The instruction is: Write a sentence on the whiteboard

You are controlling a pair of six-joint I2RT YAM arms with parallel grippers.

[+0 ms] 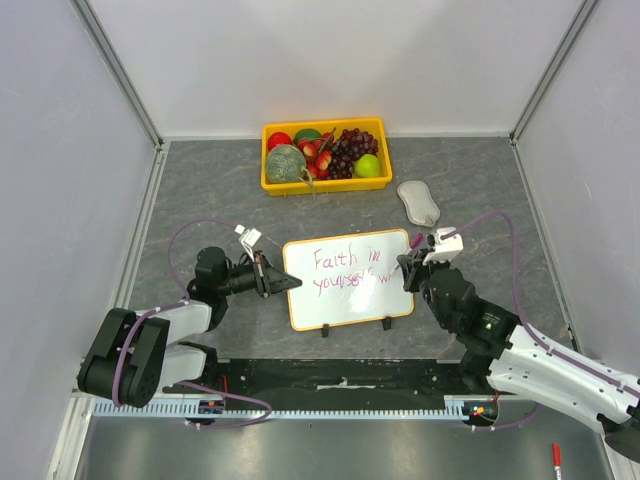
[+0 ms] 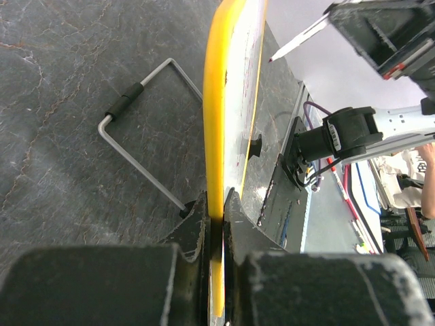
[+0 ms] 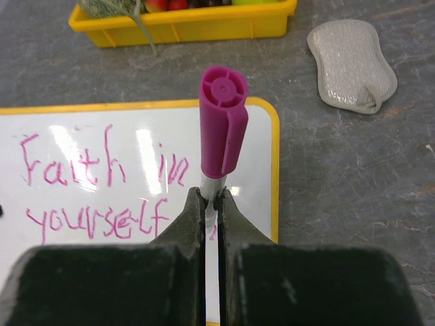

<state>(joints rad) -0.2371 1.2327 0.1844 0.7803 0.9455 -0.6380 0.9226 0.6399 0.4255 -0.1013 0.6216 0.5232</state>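
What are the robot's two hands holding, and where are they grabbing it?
The left gripper pinches the whiteboard by its yellow rim. The right gripper holds a pink marker by its barrel, just under the cap.

The only readable writing is the sentence (image 3: pixel 109 166), handwritten in thin pink-magenta strokes on the whiteboard (image 3: pixel 262 156). It runs in 2 lines: the upper reads "Faith in", the lower begins "yourself". In the right wrist view, whatever follows "yourself" is hidden behind the magenta-capped marker (image 3: pixel 222 129) and the right hand (image 3: pixel 211 200) pinching it. In the top view a further word beginning with "w" shows there, too small to read fully.
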